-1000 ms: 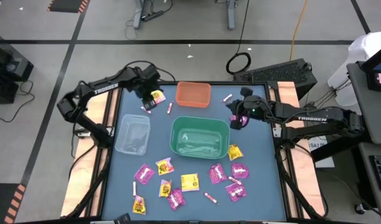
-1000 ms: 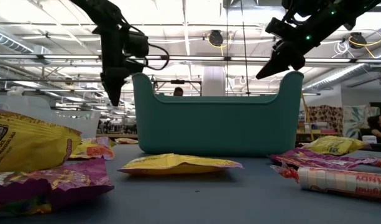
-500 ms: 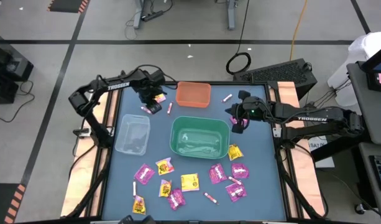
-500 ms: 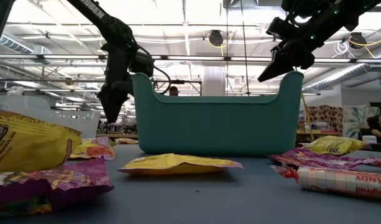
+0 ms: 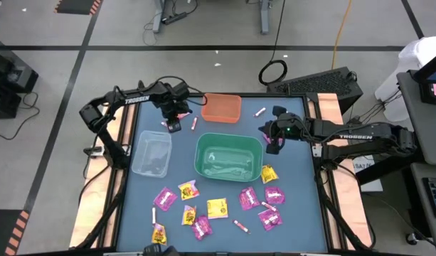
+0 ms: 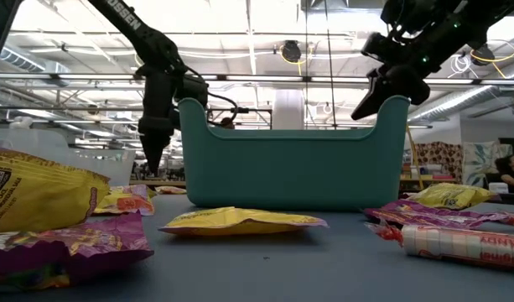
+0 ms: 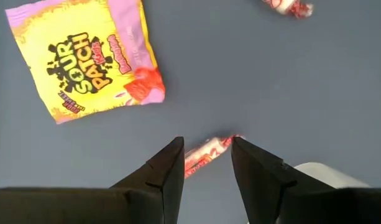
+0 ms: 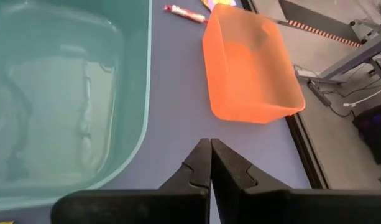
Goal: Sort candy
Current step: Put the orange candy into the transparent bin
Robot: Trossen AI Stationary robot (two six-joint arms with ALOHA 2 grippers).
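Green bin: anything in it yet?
Empty. Green bin shows only bare floor in high and right wrist views; no candy inside.

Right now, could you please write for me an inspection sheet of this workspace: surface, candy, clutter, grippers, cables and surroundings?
Surface: blue table, flat, bordered by a black frame.
Job's things: candy pieces lie mostly at the near edge, among them a magenta packet and a yellow packet; a pink-white stick lies between the left gripper's fingers.
Bins: green bin in the middle, orange bin behind it, clear bin on the left; no candy seen in any.
Clutter: nothing seen.
Grippers: left gripper open, low over the stick; right gripper shut, empty, beside the green bin.
Cables: coiled cable on the floor.
Surroundings: a person sits far off.
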